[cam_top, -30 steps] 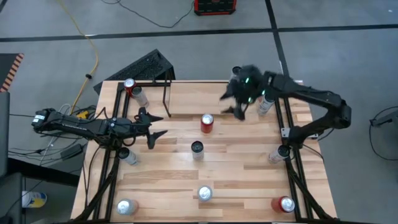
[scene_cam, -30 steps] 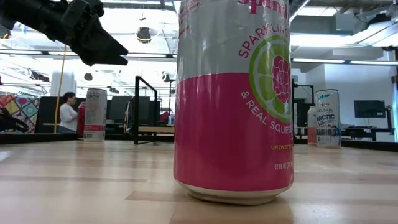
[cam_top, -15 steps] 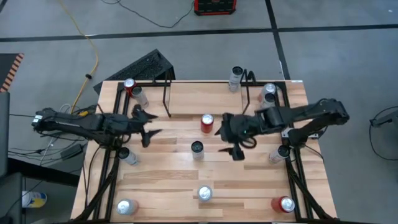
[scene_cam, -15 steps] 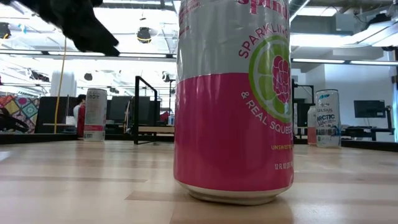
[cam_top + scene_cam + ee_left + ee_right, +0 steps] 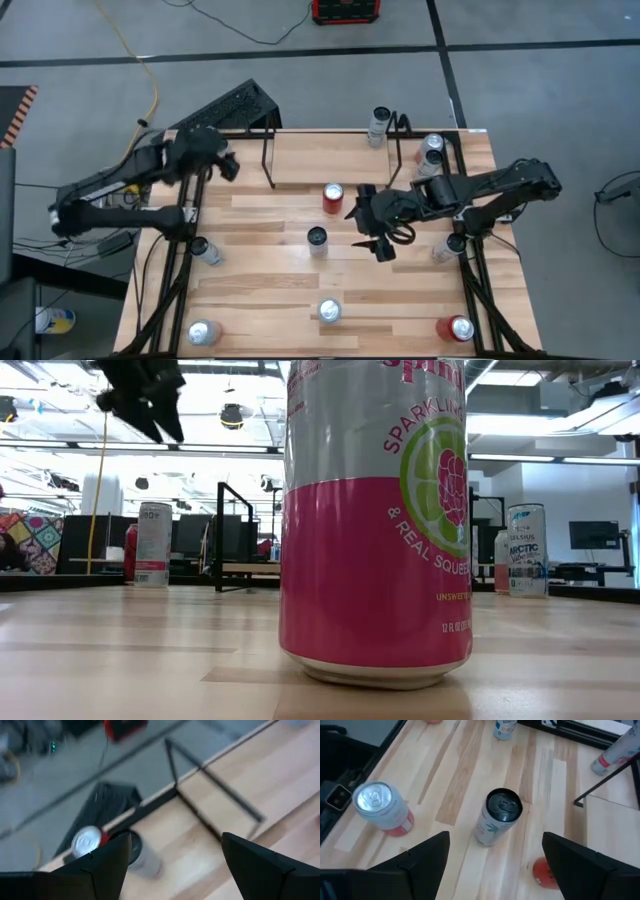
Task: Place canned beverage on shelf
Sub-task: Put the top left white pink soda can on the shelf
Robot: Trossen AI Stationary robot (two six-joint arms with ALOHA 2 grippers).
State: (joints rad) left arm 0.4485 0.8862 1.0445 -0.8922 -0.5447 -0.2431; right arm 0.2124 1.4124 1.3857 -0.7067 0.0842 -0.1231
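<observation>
Several cans stand upright on the wooden table (image 5: 280, 280). My right gripper (image 5: 367, 224) hangs open over the middle, just right of a black-topped can (image 5: 317, 239) (image 5: 497, 817) and near a red can (image 5: 332, 197); its fingers touch neither. My left gripper (image 5: 222, 163) (image 5: 150, 410) is raised over the far left corner, open and holding nothing. It looks onto two cans (image 5: 87, 842) (image 5: 137, 857) there. The shelf (image 5: 268, 160) (image 5: 235, 567), with thin black rods (image 5: 215, 787), stands at the table's far edge.
A pink and silver can (image 5: 375, 520) (image 5: 328, 312) stands near the front edge. More cans stand at the near corners (image 5: 203, 332) (image 5: 458, 327), the left rail (image 5: 205, 250), the right rail (image 5: 445, 246) and the far right (image 5: 432, 150). Black rails (image 5: 470, 280) run along both sides.
My right gripper swung from the far right toward the table's middle, beside the black-topped can, rolling as it went, then kept still. My left gripper rose and went from the left middle toward the far left corner, turning about. Neither has changed its opening.
</observation>
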